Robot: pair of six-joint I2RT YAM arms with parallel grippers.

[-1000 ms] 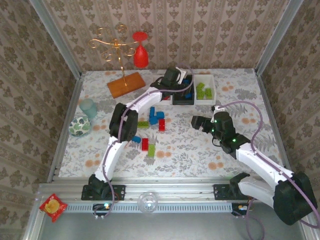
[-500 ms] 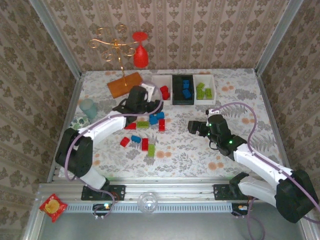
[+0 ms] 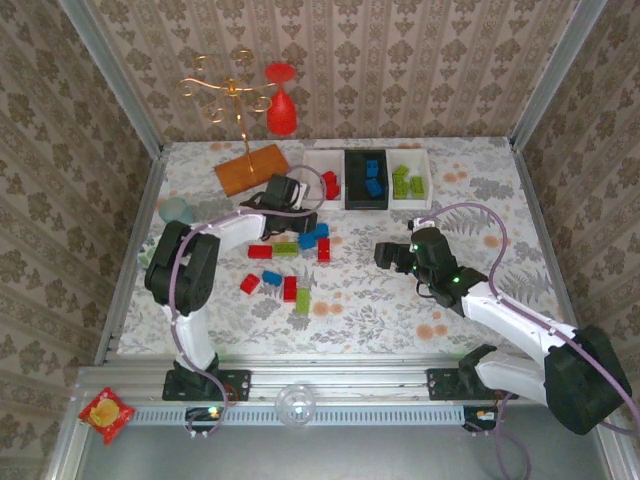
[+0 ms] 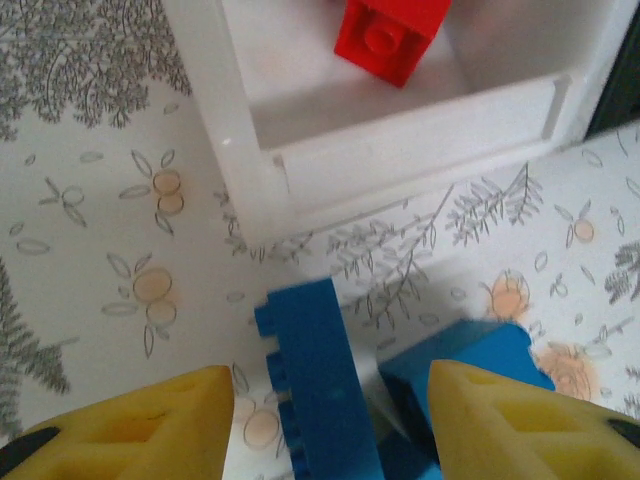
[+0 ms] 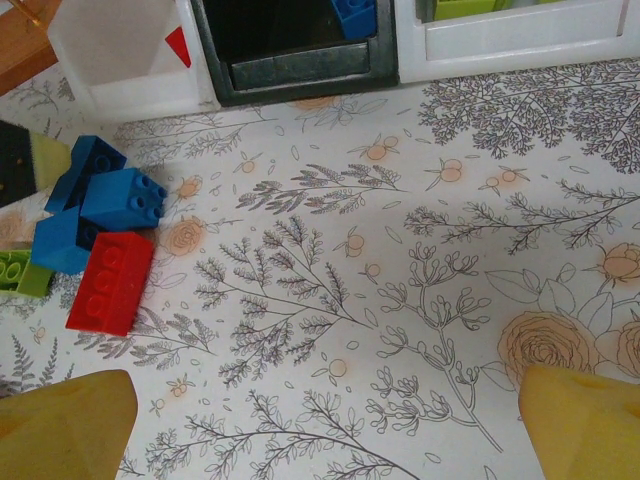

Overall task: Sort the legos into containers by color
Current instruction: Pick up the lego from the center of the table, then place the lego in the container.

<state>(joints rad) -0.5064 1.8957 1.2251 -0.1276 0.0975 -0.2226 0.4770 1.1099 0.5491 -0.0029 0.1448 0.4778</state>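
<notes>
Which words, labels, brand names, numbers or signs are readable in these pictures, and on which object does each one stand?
No text can be read.
The legos and the white tray show no writing.
The red square packet at the front left corner of the frame has a yellow print: too small and blurred to read.

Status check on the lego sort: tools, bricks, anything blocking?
Left tool open, astride a blue brick, not yet gripped. Right tool open, empty. Second blue brick lies tight beside the first.

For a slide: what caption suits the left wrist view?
Open left gripper flanks a blue lego on the table, beside a white tray holding a red lego.
</notes>
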